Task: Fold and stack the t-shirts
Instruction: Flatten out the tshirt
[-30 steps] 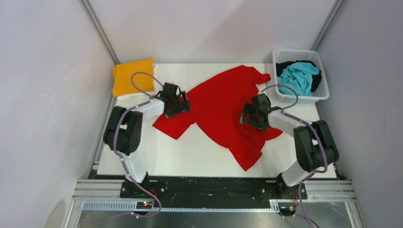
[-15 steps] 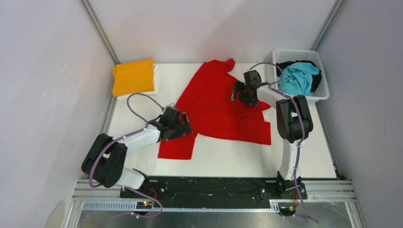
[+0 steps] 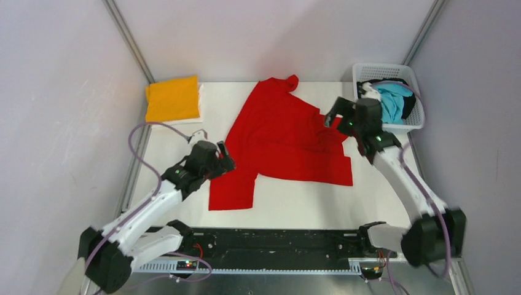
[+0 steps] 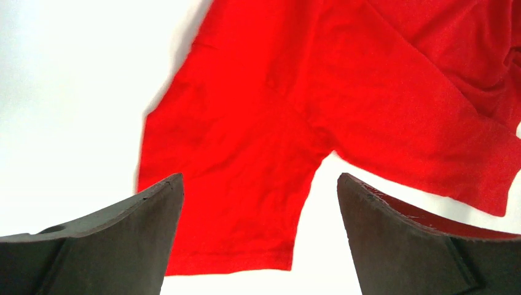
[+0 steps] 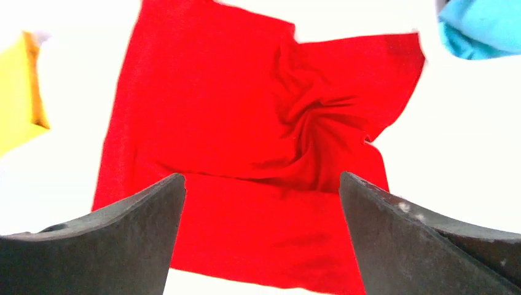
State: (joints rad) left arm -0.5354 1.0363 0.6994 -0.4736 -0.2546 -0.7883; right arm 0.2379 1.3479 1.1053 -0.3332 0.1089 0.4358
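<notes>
A bright red t-shirt [image 3: 282,138] lies spread on the white table, one sleeve toward the near left and the other toward the back. My left gripper [image 3: 222,162] is open and empty, held above that sleeve's left edge; the left wrist view shows the sleeve [image 4: 246,153] below the jaws. My right gripper [image 3: 333,117] is open and empty above the shirt's bunched right side [image 5: 307,117]. A folded orange-yellow t-shirt [image 3: 173,98] lies at the back left, also in the right wrist view [image 5: 18,110], on a white layer. A turquoise t-shirt [image 3: 396,95] and black cloth [image 3: 410,106] fill the basket.
The white lattice basket [image 3: 420,110] stands at the back right corner, just behind my right arm. Grey walls with metal frame posts close in the left, back and right. The table's bare white surface [image 3: 276,203] runs along the near edge.
Both grippers dragged and turned the red shirt, then lifted off it. Now both arms are lifted and pulled back with open jaws; the shirt lies still.
</notes>
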